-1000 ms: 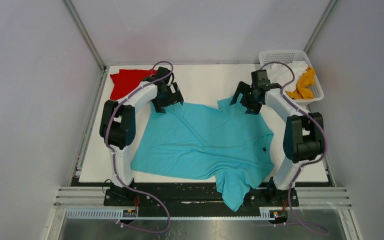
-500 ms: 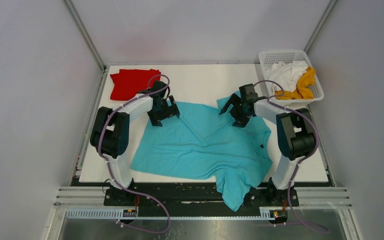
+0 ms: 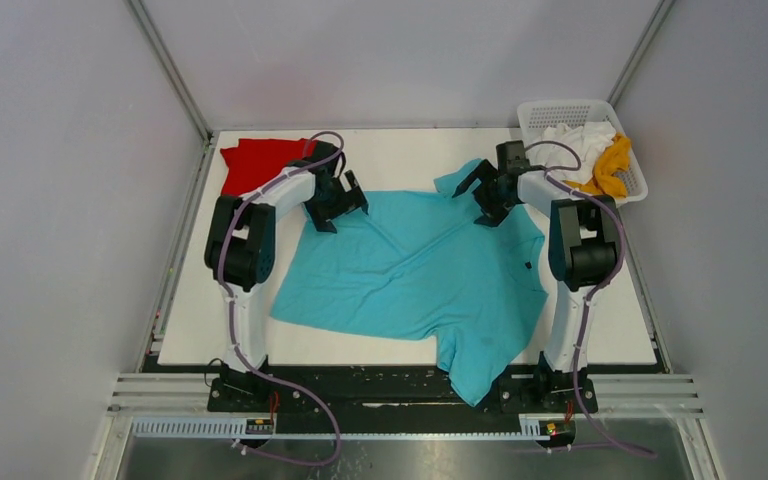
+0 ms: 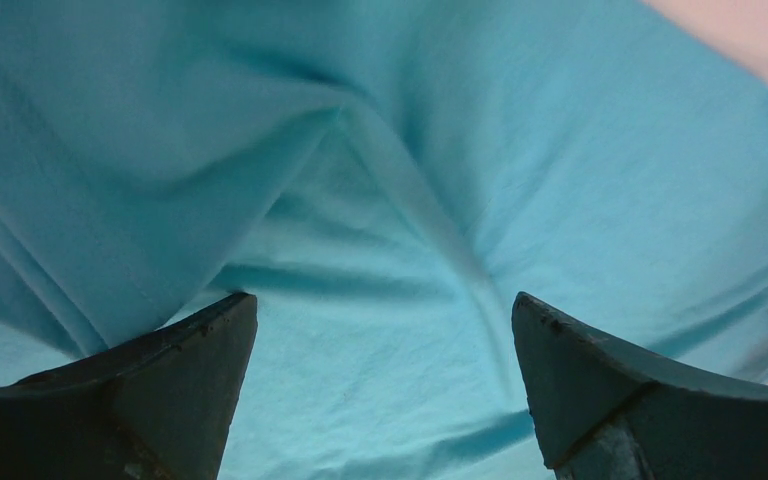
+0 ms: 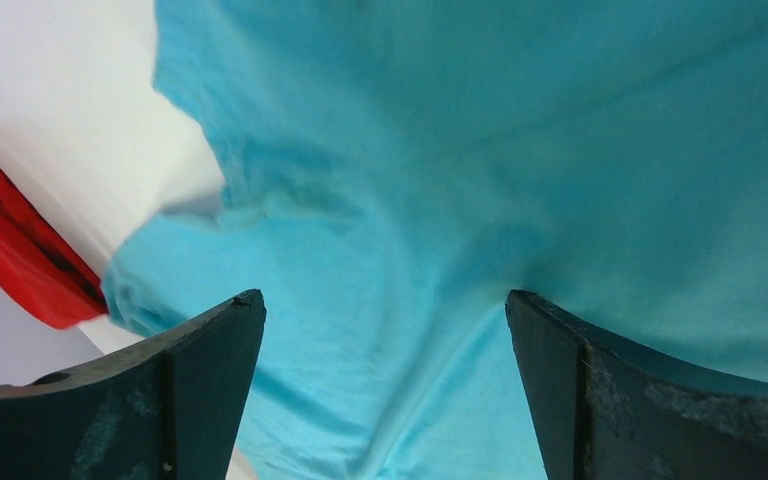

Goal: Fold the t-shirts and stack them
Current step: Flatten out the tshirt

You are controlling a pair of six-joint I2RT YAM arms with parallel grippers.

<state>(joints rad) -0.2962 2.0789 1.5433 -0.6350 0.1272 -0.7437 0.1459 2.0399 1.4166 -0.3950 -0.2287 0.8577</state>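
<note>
The turquoise t-shirt (image 3: pixel 415 270) lies spread and wrinkled over the middle of the table, one sleeve hanging over the near edge. My left gripper (image 3: pixel 338 206) is open at the shirt's far left corner, its fingers wide apart on the fabric (image 4: pixel 380 300). My right gripper (image 3: pixel 484 203) is open at the far right part of the shirt, near its upper sleeve, with fabric between the fingers (image 5: pixel 380 295). The red t-shirt (image 3: pixel 255 162) lies folded at the far left corner and also shows in the right wrist view (image 5: pixel 20 250).
A white lattice basket (image 3: pixel 543 112) stands at the far right corner and holds the white t-shirt (image 3: pixel 578 140) and the mustard-yellow t-shirt (image 3: pixel 612 168). Grey walls close in the table on three sides. The left arm's elbow sits close to the red shirt.
Both grippers came nearer along the shirt, then moved back toward the far side. The turquoise shirt shifted away from the near edge with them, and its hanging sleeve rose a little.
</note>
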